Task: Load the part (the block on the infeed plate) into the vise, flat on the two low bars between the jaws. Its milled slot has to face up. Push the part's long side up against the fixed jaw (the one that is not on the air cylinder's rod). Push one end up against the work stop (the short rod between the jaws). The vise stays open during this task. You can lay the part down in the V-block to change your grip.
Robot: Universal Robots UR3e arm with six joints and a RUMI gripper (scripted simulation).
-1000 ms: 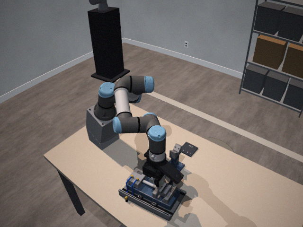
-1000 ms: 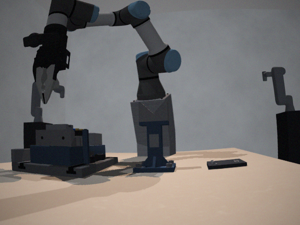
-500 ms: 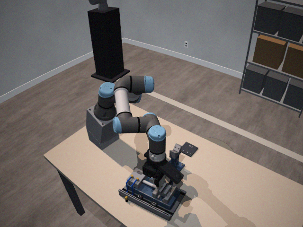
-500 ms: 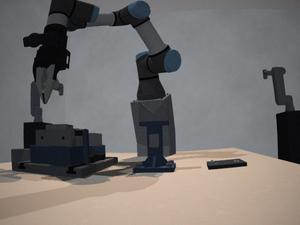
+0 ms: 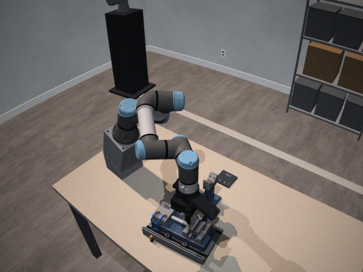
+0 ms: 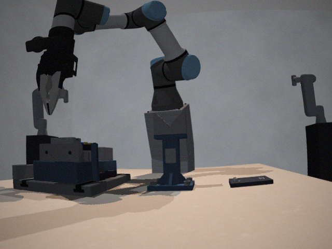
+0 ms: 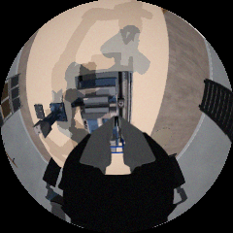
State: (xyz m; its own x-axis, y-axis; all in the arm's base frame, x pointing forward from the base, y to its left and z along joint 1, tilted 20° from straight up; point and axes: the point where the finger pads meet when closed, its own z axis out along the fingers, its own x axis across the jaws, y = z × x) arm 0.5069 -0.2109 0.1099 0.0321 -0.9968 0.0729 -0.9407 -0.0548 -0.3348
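Above the vise (image 5: 180,232) (image 6: 54,171) (image 7: 97,82), the arm (image 5: 188,172) (image 6: 63,21) is reaching out from its pedestal and bending down at the wrist, its gripper (image 5: 189,220) (image 6: 49,113) (image 7: 116,116) pointing downward, its fingertips hanging apart from the vise. The fingers are closing together on nothing. The vise is holding the grey part (image 5: 197,225) (image 7: 98,100) between its open jaws; its exact seating cannot be told. Beside the vise, the V-block stand (image 5: 209,190) (image 6: 170,168) (image 7: 57,112) is standing upright. Well apart from the vise, a shelf rack (image 5: 296,63) is holding grey and brown boxes.
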